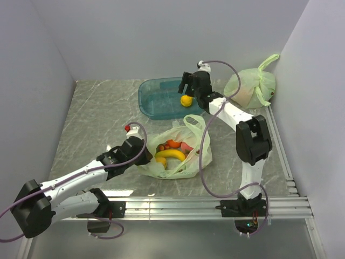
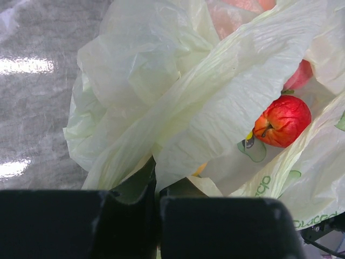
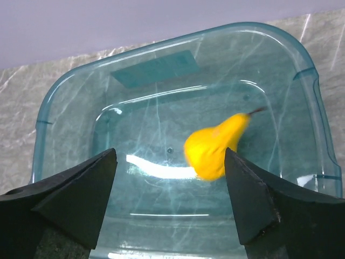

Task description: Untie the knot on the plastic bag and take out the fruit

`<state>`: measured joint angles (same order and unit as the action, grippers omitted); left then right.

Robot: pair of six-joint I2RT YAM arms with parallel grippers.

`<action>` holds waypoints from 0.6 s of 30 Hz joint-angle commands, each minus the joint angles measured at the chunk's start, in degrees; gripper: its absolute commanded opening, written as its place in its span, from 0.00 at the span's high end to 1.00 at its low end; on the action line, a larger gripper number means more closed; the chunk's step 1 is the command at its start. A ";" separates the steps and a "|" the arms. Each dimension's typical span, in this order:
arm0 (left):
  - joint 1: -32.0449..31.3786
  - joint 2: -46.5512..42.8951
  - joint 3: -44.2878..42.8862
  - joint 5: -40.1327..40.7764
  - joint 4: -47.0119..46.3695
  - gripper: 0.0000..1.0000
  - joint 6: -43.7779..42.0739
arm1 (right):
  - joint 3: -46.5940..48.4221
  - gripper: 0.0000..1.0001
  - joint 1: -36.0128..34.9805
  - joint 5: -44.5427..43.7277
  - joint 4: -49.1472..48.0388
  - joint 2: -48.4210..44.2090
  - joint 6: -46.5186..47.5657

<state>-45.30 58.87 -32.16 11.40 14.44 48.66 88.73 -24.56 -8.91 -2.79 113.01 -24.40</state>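
Observation:
The pale green plastic bag (image 1: 180, 166) lies open mid-table, one loop handle (image 1: 194, 123) loose; no tied knot shows. Inside it are fruit: a yellow banana (image 1: 171, 155) and orange and pink pieces (image 1: 173, 144). My left gripper (image 1: 141, 152) is shut on the bag's left edge; in the left wrist view the jaws (image 2: 156, 183) pinch the film (image 2: 178, 91), and a red apple (image 2: 282, 121) shows inside. My right gripper (image 1: 187, 89) is open over the blue tub (image 1: 156, 100). A blurred yellow pear (image 3: 215, 148) is in the tub (image 3: 70, 86) between the spread fingers (image 3: 170, 178).
A second pale green bag (image 1: 250, 86), tied and showing pinkish-orange, sits at the back right corner. Walls close the table on the left, back and right. A metal rail (image 1: 205, 205) runs along the near edge.

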 commanded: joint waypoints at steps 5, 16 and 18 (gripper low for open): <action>0.21 -0.95 -0.09 -0.06 -1.34 0.92 -1.29 | -1.79 0.17 -5.23 3.28 5.42 -14.80 10.23; 0.21 -1.65 1.49 0.99 1.47 0.91 0.02 | -23.32 0.26 -23.95 9.95 18.51 -32.23 25.81; 0.21 -2.71 1.84 1.52 2.08 0.91 0.29 | -28.92 0.26 -25.80 10.57 18.08 -35.04 24.84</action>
<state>-45.30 58.15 -30.96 11.68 15.38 48.80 65.04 -49.69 0.03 10.11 80.05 -2.31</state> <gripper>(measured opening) 0.088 0.741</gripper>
